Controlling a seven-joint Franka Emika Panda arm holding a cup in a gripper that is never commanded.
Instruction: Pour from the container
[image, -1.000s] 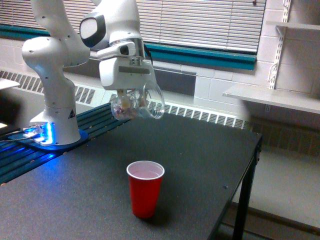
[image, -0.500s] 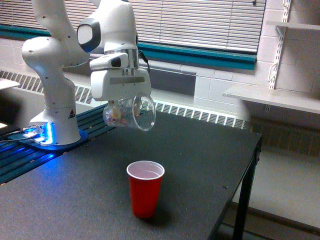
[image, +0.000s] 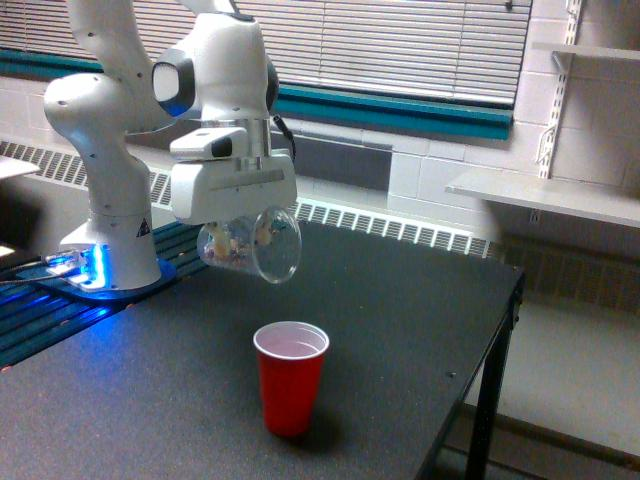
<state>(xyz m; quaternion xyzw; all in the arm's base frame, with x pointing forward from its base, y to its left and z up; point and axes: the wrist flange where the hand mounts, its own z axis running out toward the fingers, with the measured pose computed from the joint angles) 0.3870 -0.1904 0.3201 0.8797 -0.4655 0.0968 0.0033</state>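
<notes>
One white arm (image: 110, 130) stood at the exterior view's left, smooth and rounded, its base (image: 100, 262) lit blue where it met the dark slatted strip (image: 60, 320) along the table's left edge. From its boxy white gripper (image: 240, 228) hung the container (image: 250, 243), a clear, rounded cup tipped well onto its side, its round mouth turned toward the exterior view's right and slightly downward. Small pale and pinkish bits lay heaped inside it, near the closed end and partly behind the gripper body. The fingers were mostly hidden by the housing and blurred through the clear wall; they appeared pinched on the container, which hung in the air above the table's middle, up and to the left of the red cup (image: 291, 375) and apart from it.

That cup, of glossy red plastic with a white inside, tapered downward and stood upright near the table's front edge. The table (image: 420, 320) had a matte, finely speckled black top and a black leg (image: 482, 420) at its right edge.

Behind ran closed pale blinds (image: 400, 45), a teal band (image: 400, 110), white block wall (image: 440, 165) and a low ribbed heater (image: 400, 232). Grey shelves (image: 545, 195) on slotted rails, cut off by the frame, filled the far right.
</notes>
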